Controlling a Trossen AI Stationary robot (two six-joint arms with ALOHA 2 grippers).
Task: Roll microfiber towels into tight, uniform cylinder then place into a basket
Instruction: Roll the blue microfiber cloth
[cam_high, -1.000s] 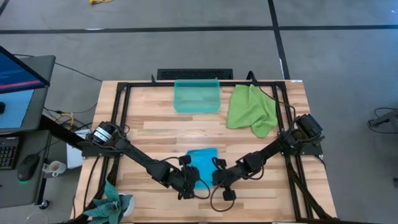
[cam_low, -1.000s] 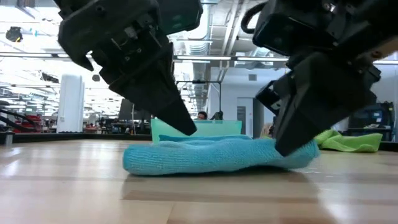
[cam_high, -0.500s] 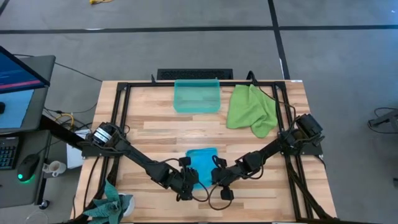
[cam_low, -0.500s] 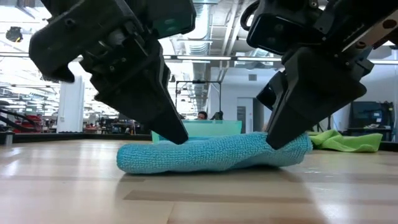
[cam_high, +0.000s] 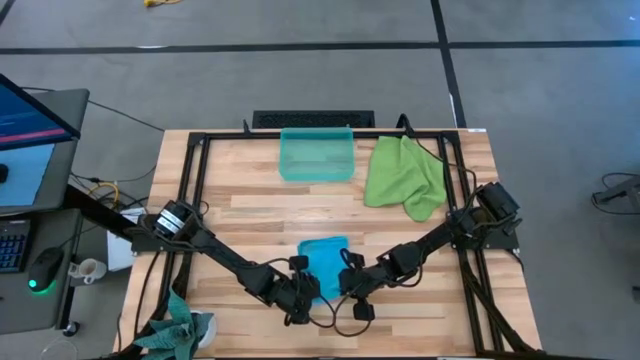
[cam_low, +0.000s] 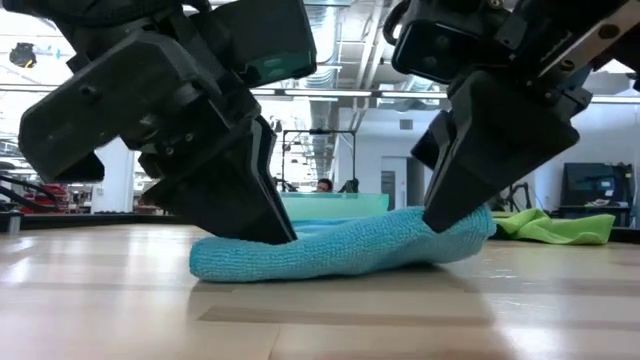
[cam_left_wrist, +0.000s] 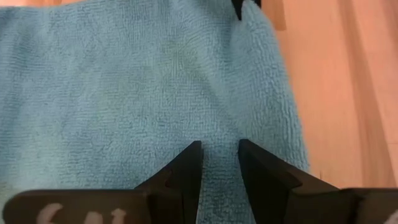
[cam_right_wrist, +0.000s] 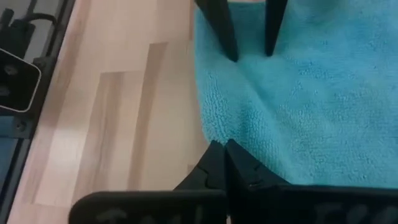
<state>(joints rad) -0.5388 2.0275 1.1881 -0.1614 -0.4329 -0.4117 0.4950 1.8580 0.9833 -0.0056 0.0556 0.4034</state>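
A sky-blue microfiber towel (cam_high: 325, 255) lies folded on the wooden table near its front edge, and it also shows in the low view (cam_low: 340, 255). My left gripper (cam_high: 308, 293) stands on the towel's left part, its fingertips (cam_left_wrist: 219, 149) a narrow gap apart on the cloth. My right gripper (cam_high: 346, 284) is shut at the towel's right end (cam_low: 470, 225). A lime green towel (cam_high: 405, 178) lies crumpled at the far right. The see-through teal basket (cam_high: 317, 155) stands at the far middle. My left gripper comes slanting down from the table's left and near side onto the towel's near left part (cam_left_wrist: 217, 124). A strip of cloth sits between its two fingertips (cam_low: 278, 235). One layer or several, I cannot tell. That part of the towel lies on the table. My right gripper meets the towel's near right edge (cam_right_wrist: 214, 134) with its fingertips closed together, slanting down from the right and near side. A crease runs from the tips into the cloth. How many layers are between them does not show. The towel's right end (cam_low: 480, 220) stands raised off the table.
Black frame rails (cam_high: 195, 200) run along the table's left, right and far sides. A dark teal cloth (cam_high: 185, 330) lies at the near left corner. Bare wood (cam_high: 300, 210) lies between the blue towel and the basket. A desk with a monitor (cam_high: 30, 130) stands left of the table.
My left gripper has come down and a little toward the near edge, onto the towel's left part. My right gripper has stayed in place and rolled slightly. The towel's right end has risen off the table while its left part stays down.
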